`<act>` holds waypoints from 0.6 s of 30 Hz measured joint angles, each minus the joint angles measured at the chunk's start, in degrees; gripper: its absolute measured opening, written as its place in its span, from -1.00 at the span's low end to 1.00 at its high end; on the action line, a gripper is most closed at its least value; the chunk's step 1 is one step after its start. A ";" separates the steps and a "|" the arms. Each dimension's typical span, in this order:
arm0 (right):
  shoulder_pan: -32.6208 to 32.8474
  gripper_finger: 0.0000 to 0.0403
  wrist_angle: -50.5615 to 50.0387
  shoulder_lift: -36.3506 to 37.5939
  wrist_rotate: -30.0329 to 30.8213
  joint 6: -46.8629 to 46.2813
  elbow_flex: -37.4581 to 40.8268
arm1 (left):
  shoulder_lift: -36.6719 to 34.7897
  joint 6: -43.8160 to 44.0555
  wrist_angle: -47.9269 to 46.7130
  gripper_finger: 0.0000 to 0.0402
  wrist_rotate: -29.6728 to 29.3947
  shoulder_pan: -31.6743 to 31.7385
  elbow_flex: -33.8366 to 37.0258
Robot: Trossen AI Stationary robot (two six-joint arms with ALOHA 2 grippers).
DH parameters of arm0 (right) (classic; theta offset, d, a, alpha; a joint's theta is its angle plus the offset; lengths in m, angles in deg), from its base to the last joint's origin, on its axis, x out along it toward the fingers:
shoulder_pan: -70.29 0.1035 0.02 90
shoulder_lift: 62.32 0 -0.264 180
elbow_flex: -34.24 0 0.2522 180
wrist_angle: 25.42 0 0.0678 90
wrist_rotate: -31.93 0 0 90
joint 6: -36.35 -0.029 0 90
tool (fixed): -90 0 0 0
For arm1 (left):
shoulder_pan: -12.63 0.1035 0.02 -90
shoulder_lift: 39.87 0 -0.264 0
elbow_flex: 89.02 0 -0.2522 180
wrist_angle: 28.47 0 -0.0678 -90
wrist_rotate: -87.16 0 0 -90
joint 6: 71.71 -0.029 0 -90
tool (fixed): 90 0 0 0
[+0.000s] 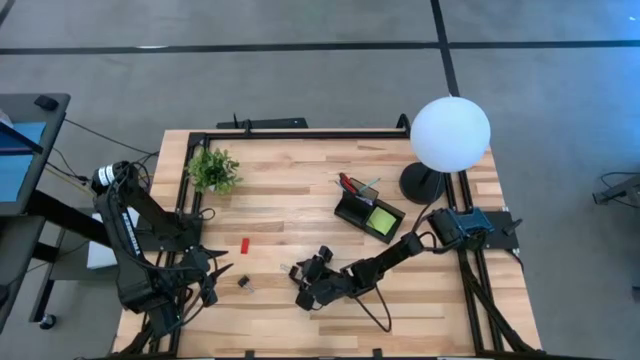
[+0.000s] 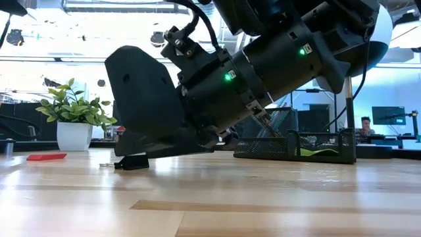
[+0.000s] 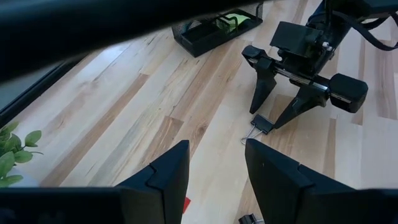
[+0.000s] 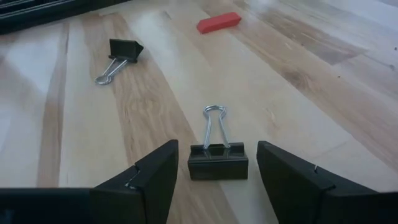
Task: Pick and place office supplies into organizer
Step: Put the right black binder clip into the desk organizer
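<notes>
R end effector [image 3: 283,119] open astride binder clip [image 3: 261,125], organizer [image 3: 211,31] beyond.

Right tool [image 4: 214,180] low over the table, fingers spread wide, left tool [image 3: 214,180] parted, arm folded back

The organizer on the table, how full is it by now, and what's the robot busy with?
Done: the organizer already holds scissors and a green sticky pad. In hand: the open right gripper straddles a binder clip on the table, not yet gripped. Left: a second clip and the red block. The left gripper waits, open.
</notes>
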 joint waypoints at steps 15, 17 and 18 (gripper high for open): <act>-1.57 0.06 -4.82 0.04 -0.98 0.07 -0.15 | 0.00 -0.86 0.66 -0.24 0.00 0.02 -0.02; -1.60 0.06 -5.10 0.09 -1.16 0.07 -0.19 | 0.00 -0.88 0.66 -0.24 0.00 0.00 -0.02; -1.60 0.06 -5.14 0.10 -1.14 0.10 -0.20 | 0.00 -0.88 0.66 -0.24 0.00 0.02 -0.02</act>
